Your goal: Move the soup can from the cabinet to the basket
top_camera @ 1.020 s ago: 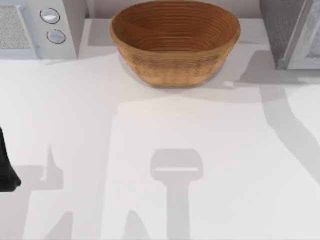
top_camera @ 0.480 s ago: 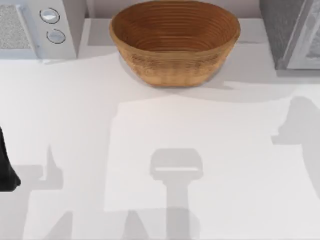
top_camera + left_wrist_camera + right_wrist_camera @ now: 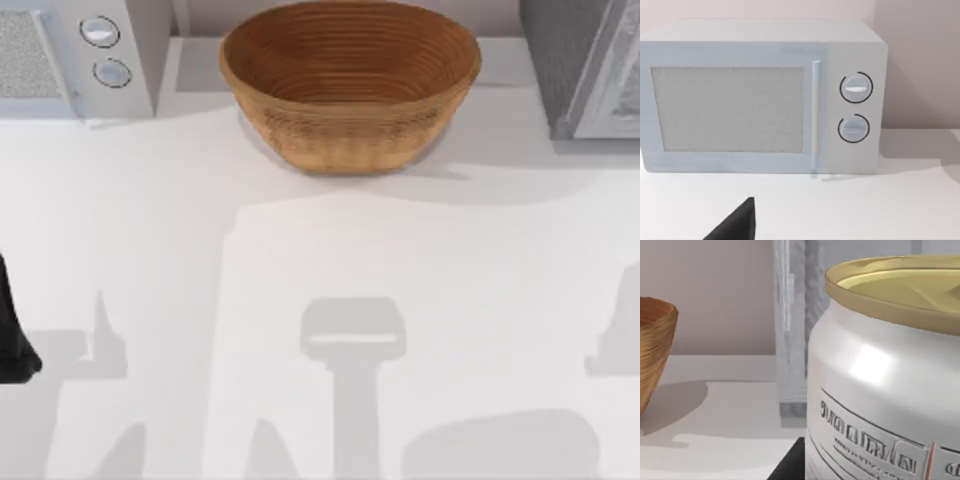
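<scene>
Right up against the right arm's wrist camera sits the soup can [image 3: 880, 390], silver-white with a gold rimmed top; whether that pincer has hold of it I cannot tell. Behind it stands the pale-framed cabinet [image 3: 790, 330], and the basket [image 3: 350, 85] is empty at the table's [image 3: 300, 260] far edge. The left arm [image 3: 12, 330] rests at the left edge, facing the white microwave [image 3: 760, 97]; its fingers I cannot judge.
</scene>
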`<state>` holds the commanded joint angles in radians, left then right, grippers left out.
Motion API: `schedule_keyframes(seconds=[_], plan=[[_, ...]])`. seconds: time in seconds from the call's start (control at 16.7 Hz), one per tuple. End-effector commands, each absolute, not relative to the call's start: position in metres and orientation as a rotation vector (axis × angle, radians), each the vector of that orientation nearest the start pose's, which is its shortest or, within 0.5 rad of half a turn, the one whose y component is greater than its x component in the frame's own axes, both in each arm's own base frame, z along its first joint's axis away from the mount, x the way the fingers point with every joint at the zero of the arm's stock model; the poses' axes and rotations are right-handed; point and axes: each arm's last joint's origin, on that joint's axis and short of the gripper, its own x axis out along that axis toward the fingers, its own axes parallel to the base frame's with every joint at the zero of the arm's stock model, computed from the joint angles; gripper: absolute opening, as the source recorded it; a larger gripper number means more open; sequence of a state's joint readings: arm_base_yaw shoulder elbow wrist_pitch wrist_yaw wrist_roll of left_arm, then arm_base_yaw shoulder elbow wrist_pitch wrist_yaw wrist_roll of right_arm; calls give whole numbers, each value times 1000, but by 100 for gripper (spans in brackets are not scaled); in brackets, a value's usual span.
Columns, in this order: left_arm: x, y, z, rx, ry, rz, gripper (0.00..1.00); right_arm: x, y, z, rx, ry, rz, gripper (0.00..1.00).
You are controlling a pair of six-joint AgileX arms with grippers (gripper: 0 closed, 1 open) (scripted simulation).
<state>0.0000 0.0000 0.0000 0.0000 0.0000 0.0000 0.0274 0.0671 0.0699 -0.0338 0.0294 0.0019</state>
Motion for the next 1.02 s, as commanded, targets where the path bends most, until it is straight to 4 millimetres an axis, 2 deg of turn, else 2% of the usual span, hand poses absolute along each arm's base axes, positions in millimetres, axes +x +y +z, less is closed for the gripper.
schedule_keyframes(seconds=[0.18,0.6,0.78,1.02], plan=[[106,-1,160,0,0,0,100,106,-1,160,0,1,0,0],[106,-1,160,0,0,0,100,107,-1,160,2,12,2,0],[106,-1,160,0,0,0,100,108,3,186,2,-17,3,0],[106,-1,160,0,0,0,100,128,13,245,5,-44,1,0]])
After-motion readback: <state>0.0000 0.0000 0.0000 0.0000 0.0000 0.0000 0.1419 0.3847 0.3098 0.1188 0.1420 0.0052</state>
